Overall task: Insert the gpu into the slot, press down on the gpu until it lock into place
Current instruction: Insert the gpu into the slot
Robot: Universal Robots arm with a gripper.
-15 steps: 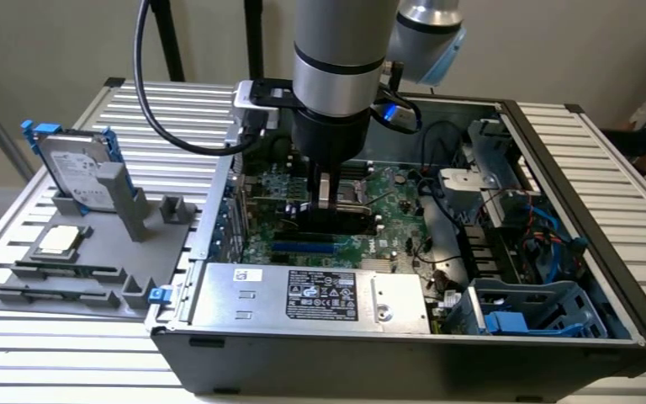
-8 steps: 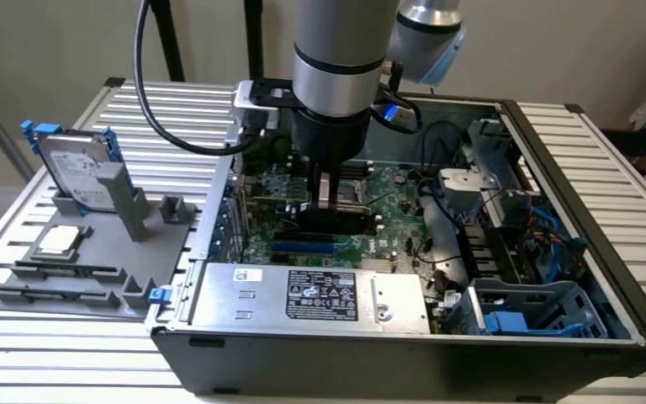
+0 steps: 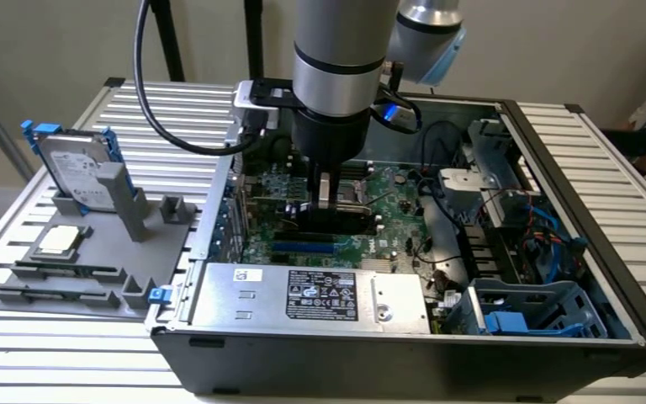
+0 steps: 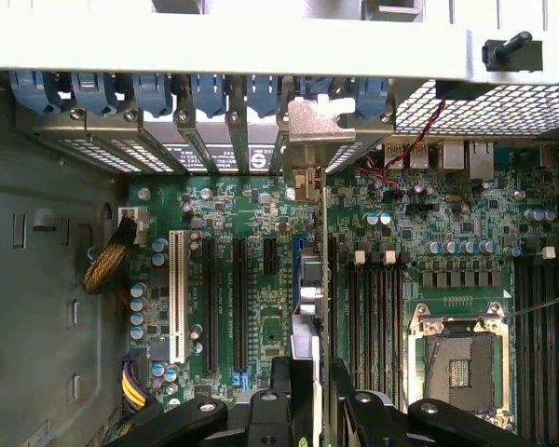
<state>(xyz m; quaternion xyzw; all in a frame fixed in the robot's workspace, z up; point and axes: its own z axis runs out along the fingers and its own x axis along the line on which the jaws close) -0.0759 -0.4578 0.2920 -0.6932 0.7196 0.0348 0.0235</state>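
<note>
The gpu (image 3: 338, 221) is a thin black card standing on edge on the green motherboard (image 3: 396, 240) inside the open computer case. In the wrist view the gpu (image 4: 326, 270) appears edge-on, its metal bracket (image 4: 309, 130) against the case's rear slot openings. The slot beneath it is hidden by the card. My gripper (image 3: 325, 200) hangs straight down over the card's middle. Seen from the wrist, the gripper (image 4: 319, 377) is closed on the card, one finger (image 4: 293, 396) on each side of the card's top edge, with no gaps showing.
Empty black expansion slots (image 4: 210, 298) and a white one (image 4: 176, 298) lie beside the card. The CPU socket (image 4: 458, 358) and memory slots (image 4: 368, 298) sit on its other side. A silver power supply (image 3: 312, 295) fills the case's front. A hard drive (image 3: 76, 168) stands on a grey rack outside.
</note>
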